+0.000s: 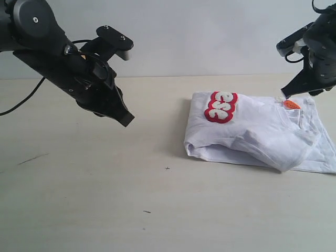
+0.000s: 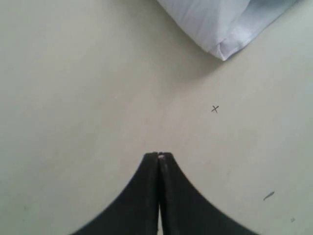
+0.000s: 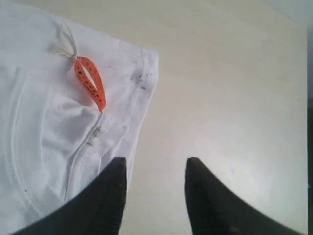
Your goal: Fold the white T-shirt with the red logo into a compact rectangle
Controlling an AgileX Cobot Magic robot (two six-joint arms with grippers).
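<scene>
- The table (image 1: 105,199) is open to the left of the shirt (image 1: 262,134) and in front of it.
- The shirt is a folded heap on the right, and its near fold bulges up.
- The left gripper (image 1: 126,119) hangs over the open left side, well apart from the shirt.
- The right gripper (image 1: 285,96) stands at the shirt's far edge near the tag (image 1: 292,104), with one finger over cloth and the other over bare table.

Pale table (image 1: 105,184) and its load.
A rumpled white T-shirt (image 1: 257,131) lies at right; a cross mark (image 1: 167,168) and dark specks (image 1: 146,211) dot the bare surface.
</scene>
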